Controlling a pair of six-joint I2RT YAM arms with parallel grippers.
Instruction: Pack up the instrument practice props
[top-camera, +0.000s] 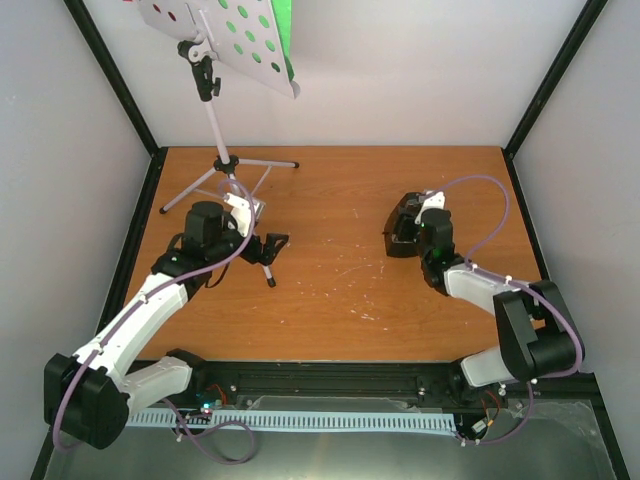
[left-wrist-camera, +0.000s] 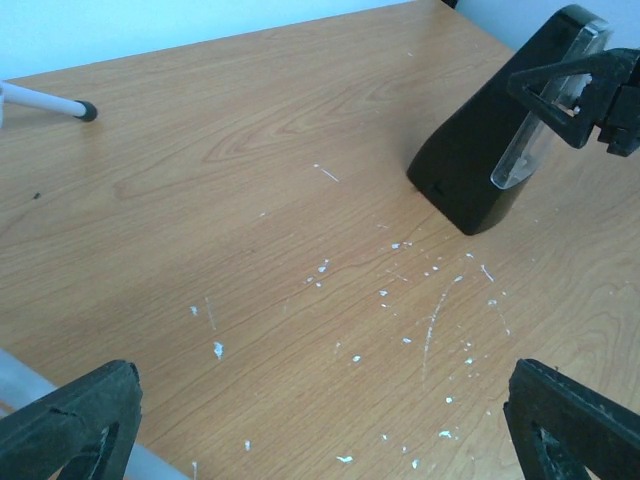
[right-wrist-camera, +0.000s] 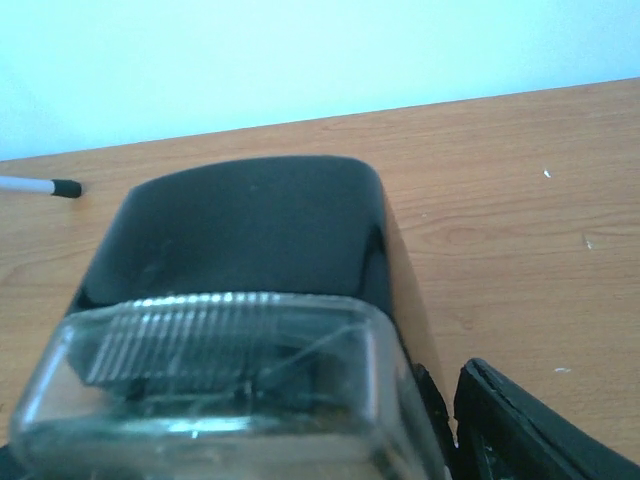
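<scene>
**Packing looks barely begun: right jaws open around small black pyramid metronome (left-wrist-camera: 480, 150), clear-covered, mid-right on table (top-camera: 330, 290).**
Left jaws gape empty; pale perforated music stand (top-camera: 213, 120), upper left, stands unfolded, green sheet (top-camera: 283, 25) aboard.

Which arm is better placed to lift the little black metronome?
Right. The right fingers are opening around the small black pyramid metronome with clear plastic cover; the left fingers hang open, well apart from it.

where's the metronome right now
In the top view the metronome stands on the right half of the table, between the opening right fingers, well away from the music stand at the back left.
</scene>
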